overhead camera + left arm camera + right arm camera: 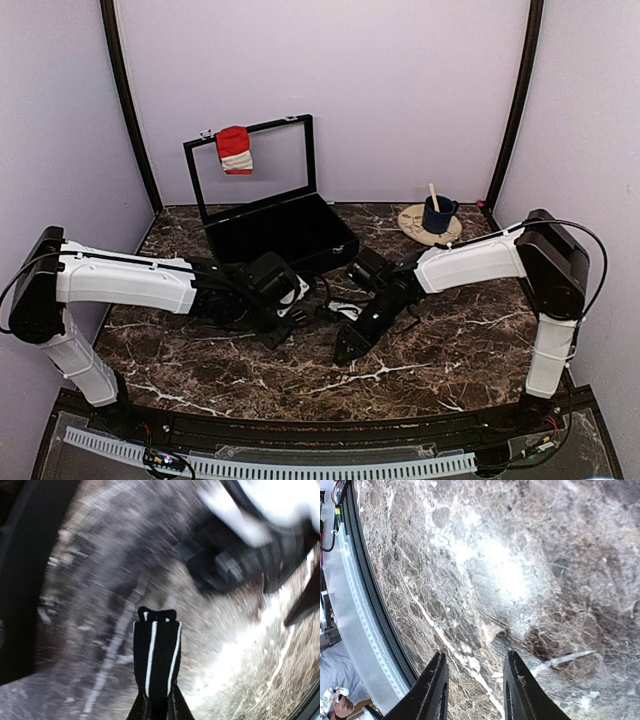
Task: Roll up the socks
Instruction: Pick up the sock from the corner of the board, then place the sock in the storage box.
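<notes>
Nothing on my feeds carries writing I can read: the white marks on a red cloth are too small in the top view to resolve into letters or a logo. The socks are a small black bundle with white stripes, held in the left gripper; the red cloth with a white band is draped over the top edge of the raised lid of the black case [290,232], which stands open at the back of the marble tabletop [200,370]. I cannot tell whether the bundle is one sock or two. The left arm is holding them, and both arms are low over the tabletop in front of the case. The left gripper [156,615] shows its fingers closed on the black, white-striped bundle. That wrist view is badly smeared, so the dark mass along its left edge and the pale-and-black shape at upper right are hard to identify. The right gripper [475,656] has its fingers spread with bare marble showing in the gap, and nothing is held. From above, the fingertips of both arms merge into a dark tangle with some white bits I cannot sort out. At the back right, a blue mug [438,214] with a wooden stick [434,195] in it sits on a round wooden mat [413,226], partly hidden by the right arm.
</notes>
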Available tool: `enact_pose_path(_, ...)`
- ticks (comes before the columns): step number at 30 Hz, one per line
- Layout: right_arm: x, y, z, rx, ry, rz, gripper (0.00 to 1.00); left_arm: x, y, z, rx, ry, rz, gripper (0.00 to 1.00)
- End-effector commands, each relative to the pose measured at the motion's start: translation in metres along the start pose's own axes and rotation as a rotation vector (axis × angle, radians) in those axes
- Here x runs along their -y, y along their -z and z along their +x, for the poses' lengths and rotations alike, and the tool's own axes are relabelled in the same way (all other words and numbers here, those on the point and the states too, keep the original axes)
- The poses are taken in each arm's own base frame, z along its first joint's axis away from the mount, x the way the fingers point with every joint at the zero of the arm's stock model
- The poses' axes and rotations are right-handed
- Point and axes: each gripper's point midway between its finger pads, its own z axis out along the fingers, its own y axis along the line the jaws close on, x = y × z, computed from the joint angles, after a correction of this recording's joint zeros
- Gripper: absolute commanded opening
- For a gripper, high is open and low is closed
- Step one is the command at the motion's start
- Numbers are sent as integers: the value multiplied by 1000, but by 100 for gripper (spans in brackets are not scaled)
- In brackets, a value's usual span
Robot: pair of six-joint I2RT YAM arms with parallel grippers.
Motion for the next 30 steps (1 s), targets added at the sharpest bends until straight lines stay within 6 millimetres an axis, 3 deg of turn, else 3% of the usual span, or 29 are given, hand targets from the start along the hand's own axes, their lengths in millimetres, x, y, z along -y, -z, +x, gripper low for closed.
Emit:
enact_pose_path(1, 1, 15, -18, 77, 15, 42, 35, -35, 28, -23, 47, 77, -74, 0)
enact_pose_path(14, 7, 52, -69, 249, 72, 201, 35, -131, 49, -66, 138, 252, -237, 0)
enact_pose_path(23, 10, 63, -87, 308, 97, 252, 35, -177, 37, -61, 117, 332, -307, 0)
enact_pose_path(30, 10, 61, -91, 311, 104, 248, 36, -194, 18, -51, 83, 382, -302, 0)
